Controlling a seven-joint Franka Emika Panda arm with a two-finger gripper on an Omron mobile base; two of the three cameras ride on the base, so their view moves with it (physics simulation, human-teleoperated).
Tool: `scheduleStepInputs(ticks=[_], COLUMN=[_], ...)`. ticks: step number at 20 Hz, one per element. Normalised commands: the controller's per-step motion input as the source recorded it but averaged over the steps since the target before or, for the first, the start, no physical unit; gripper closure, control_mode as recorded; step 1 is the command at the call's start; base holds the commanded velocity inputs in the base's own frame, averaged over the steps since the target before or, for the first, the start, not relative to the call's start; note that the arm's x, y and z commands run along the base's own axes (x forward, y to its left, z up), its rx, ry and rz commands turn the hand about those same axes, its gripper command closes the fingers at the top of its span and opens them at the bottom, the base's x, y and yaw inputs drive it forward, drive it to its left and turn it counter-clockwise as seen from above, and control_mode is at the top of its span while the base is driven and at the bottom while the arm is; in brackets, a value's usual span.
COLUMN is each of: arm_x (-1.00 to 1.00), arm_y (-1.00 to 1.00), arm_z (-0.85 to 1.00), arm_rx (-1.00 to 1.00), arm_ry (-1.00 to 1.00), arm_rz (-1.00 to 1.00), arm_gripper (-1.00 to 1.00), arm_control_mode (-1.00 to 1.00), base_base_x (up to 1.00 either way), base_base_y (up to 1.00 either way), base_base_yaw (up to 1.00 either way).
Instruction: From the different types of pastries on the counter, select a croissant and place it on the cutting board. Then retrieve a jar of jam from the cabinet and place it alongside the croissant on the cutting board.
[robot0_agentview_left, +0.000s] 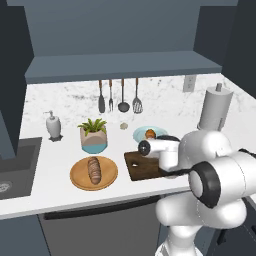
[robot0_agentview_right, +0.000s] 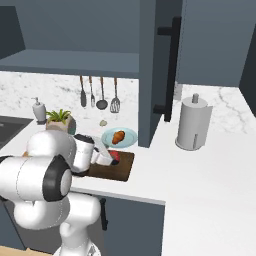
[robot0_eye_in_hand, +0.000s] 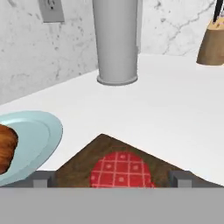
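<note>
At the hand view's bottom centre, your pincer (robot0_eye_in_hand: 113, 180) is straddling the squat jar of jam (robot0_eye_in_hand: 121, 170), its red checkered lid sitting between the 2 parted tips, on the dark wooden cutting board (robot0_eye_in_hand: 78, 162). The ridged orange-brown croissant (robot0_agentview_right: 118, 137) is lying on the smooth pale-blue plate (robot0_agentview_right: 128, 134).

the arm covers part of the cutting board (robot0_agentview_left: 137, 167) in the left base view, the jar of jam (robot0_eye_in_hand: 121, 171) and croissant (robot0_eye_in_hand: 6, 148) are cut by the hand view's edges, and the jaws' grip cannot be told.
</note>
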Motion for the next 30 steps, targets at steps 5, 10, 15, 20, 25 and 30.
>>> scheduleStepInputs(ticks=[5,10,15,20,25,30], arm_x=[0.19,0.04,0.06,0.40,0.26,0.33], arm_y=[0.51,0.95,0.87,0.40,-0.11,-0.05], arm_z=[0.42,0.66,0.95,0.58,-0.11,-0.98], arm_rx=[-0.19,-0.08,0.19,0.28,0.12,-0.04], arm_ry=[-0.38,-0.23,0.35,0.72,0.25,0.06], arm_rz=[-0.17,-0.07,0.00,0.00,0.00,0.10], arm_gripper=[-1.00,-1.00,-1.00,-1.00,-1.00,-1.00], arm_control_mode=[-1.00,-1.00,-1.00,-1.00,-1.00,-1.00], base_base_x=[0.00,0.00,0.00,0.00,0.00,0.00], base_base_y=[0.00,0.00,0.00,0.00,0.00,0.00], base_base_yaw=[0.00,0.00,0.00,0.00,0.00,0.00])
